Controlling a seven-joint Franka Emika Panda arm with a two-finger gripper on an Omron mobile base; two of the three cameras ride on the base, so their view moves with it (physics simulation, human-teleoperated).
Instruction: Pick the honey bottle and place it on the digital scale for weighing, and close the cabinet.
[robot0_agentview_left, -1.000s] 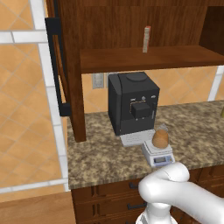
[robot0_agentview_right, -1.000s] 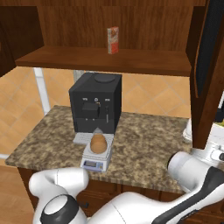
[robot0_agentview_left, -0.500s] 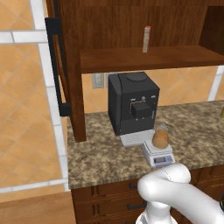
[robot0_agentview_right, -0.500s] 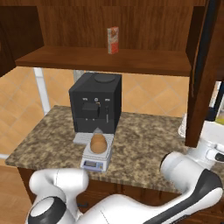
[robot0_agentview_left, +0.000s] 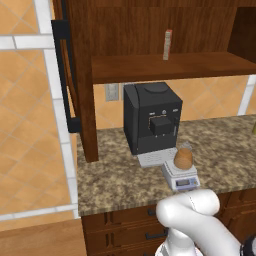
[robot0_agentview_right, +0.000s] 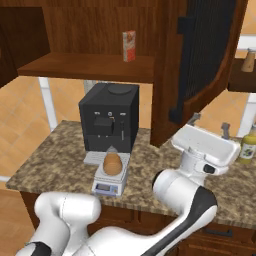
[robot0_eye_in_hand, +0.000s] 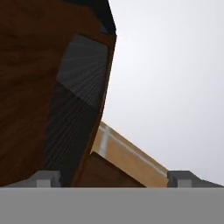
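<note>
The one squat amber honey bottle (robot0_agentview_right: 112, 163) sits on the single small silver digital scale (robot0_agentview_right: 109, 183), well apart from the white two-finger gripper (robot0_agentview_right: 208, 126), whose jaws stand spread, empty, beneath the dark wooden cabinet's (robot0_agentview_right: 95, 30) glass-panelled right door (robot0_agentview_right: 207, 52).

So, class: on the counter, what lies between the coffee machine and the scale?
In the right base view, the coffee machine has its grey drip tray sticking out in front. The tray lies between it and the scale carrying the honey bottle.
</note>
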